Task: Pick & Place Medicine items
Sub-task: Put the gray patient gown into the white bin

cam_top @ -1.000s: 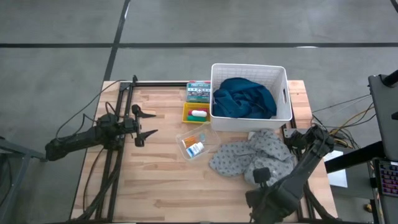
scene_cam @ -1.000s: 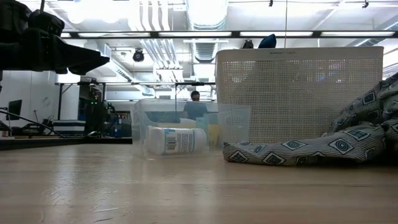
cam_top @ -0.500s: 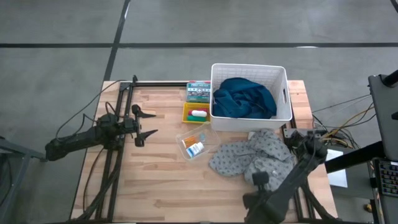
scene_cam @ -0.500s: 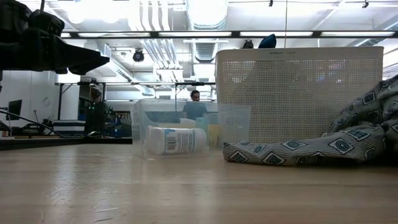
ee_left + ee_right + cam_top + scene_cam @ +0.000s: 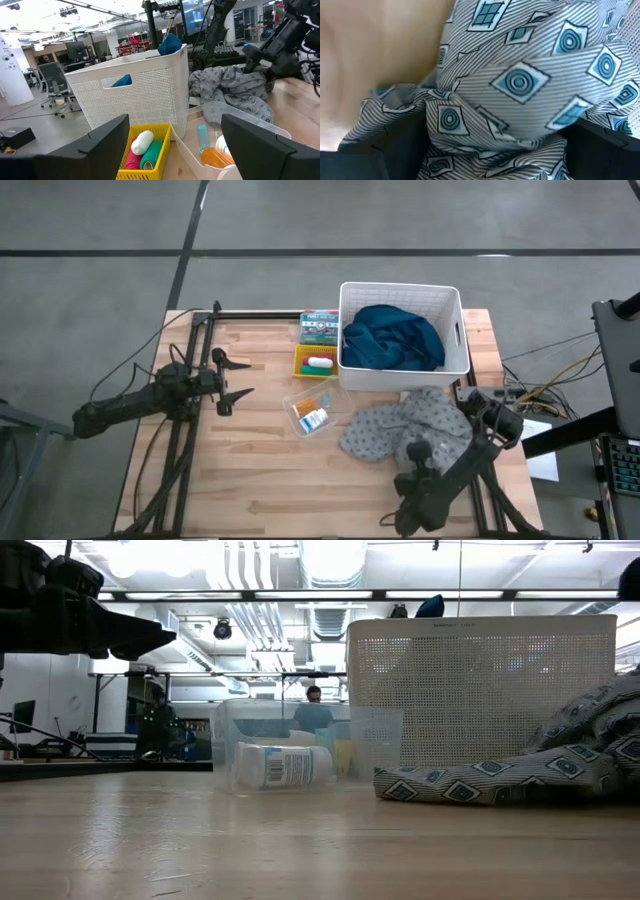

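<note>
While my right gripper [image 5: 418,452] lowers onto the grey cloth [image 5: 405,425], jaws wide around a fold, medicine items stay untouched; left gripper [image 5: 240,377] idles open.

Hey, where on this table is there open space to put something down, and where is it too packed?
Bare wood runs along the near edge of the table, and between the left tool and the clear tray. The middle and right are crowded: white basket, yellow bin, clear tray and grey patterned cloth sit close together, with the right tool on the cloth.
</note>
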Robot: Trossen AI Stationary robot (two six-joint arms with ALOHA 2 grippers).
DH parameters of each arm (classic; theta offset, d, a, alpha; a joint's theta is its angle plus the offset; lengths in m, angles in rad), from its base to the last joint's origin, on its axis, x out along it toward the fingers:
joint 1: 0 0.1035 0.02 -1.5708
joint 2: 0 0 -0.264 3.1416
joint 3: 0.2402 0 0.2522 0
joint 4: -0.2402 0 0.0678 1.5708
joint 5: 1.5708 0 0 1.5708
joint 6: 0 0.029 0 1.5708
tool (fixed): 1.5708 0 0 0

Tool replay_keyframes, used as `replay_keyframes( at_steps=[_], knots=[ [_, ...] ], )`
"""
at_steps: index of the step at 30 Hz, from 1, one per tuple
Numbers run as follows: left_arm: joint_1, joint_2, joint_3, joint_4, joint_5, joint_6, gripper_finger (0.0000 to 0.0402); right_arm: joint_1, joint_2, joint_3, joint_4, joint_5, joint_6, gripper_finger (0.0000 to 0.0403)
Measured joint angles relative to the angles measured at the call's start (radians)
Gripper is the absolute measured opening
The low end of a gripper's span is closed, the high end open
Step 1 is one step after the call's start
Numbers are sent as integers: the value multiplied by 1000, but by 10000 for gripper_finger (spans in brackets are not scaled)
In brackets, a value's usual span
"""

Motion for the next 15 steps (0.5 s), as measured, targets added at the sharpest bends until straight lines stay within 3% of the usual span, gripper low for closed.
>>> replay_keyframes(
  at_steps=[15],
  knots=[
    [0, 0, 0, 0, 0, 0, 320, -77, -4, -111, 18, 3, -9, 380]
  ],
)
